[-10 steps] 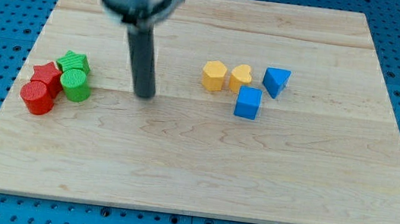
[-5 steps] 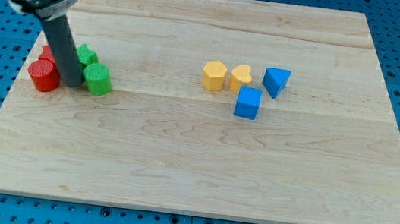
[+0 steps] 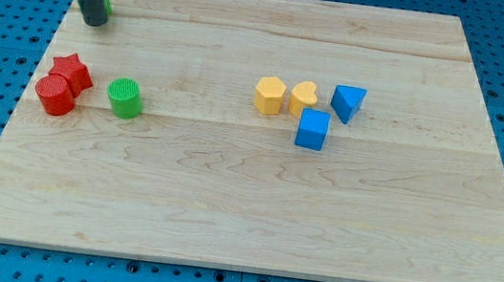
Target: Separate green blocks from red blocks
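Note:
My tip (image 3: 93, 19) is at the view's top left, near the board's upper edge. A green block (image 3: 105, 1) sits right behind the rod, mostly hidden, so its shape cannot be made out. A green cylinder (image 3: 125, 98) stands alone further down. To its left, a red star (image 3: 71, 71) and a red cylinder (image 3: 54, 96) touch each other. The tip is well behind the red blocks and the green cylinder.
A yellow hexagon (image 3: 269, 95), a yellow heart (image 3: 304, 97), a blue triangle (image 3: 347, 102) and a blue cube (image 3: 311, 129) cluster at the middle right of the wooden board (image 3: 253, 209). A blue pegboard surrounds the board.
My tip went left into the red and green cluster, then up to the top left, carrying one green block with it. The green cylinder shifted right, away from the red blocks.

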You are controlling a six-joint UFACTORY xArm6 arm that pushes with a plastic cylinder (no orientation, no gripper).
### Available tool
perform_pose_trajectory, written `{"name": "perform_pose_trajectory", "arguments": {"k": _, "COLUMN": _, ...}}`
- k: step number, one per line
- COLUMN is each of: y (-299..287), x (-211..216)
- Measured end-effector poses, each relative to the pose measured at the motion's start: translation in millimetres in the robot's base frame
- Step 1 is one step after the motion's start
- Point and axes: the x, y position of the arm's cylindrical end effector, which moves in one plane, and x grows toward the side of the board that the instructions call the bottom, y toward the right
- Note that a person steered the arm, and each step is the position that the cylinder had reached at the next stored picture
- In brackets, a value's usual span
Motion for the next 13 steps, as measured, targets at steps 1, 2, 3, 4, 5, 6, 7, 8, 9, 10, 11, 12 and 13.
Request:
{"name": "perform_pose_trajectory", "arguments": {"k": 1, "y": -46.1, "x": 4.0}}
{"name": "perform_pose_trajectory", "arguments": {"k": 2, "y": -56.5, "x": -14.1}}
{"name": "perform_pose_trajectory", "arguments": {"k": 3, "y": -1.5, "x": -27.6}}
{"name": "perform_pose_trajectory", "arguments": {"k": 4, "y": -18.5, "x": -1.6}}
{"name": "perform_pose_trajectory", "arguments": {"k": 5, "y": 45.7, "x": 11.7}}
{"name": "perform_pose_trajectory", "arguments": {"k": 6, "y": 115.8, "x": 57.6}}
{"name": "perform_pose_trajectory", "arguments": {"k": 7, "y": 115.3, "x": 122.8}}
{"name": "perform_pose_trajectory", "arguments": {"k": 8, "y": 100.7, "x": 172.7}}
{"name": "perform_pose_trajectory", "arguments": {"k": 9, "y": 39.3, "x": 149.3}}
{"name": "perform_pose_trajectory", "arguments": {"k": 10, "y": 36.0, "x": 95.6}}
{"name": "perform_pose_trajectory", "arguments": {"k": 11, "y": 37.3, "x": 71.0}}
{"name": "perform_pose_trajectory", "arguments": {"k": 12, "y": 39.1, "x": 96.1}}
{"name": "perform_pose_trajectory", "arguments": {"k": 13, "y": 66.0, "x": 90.2}}
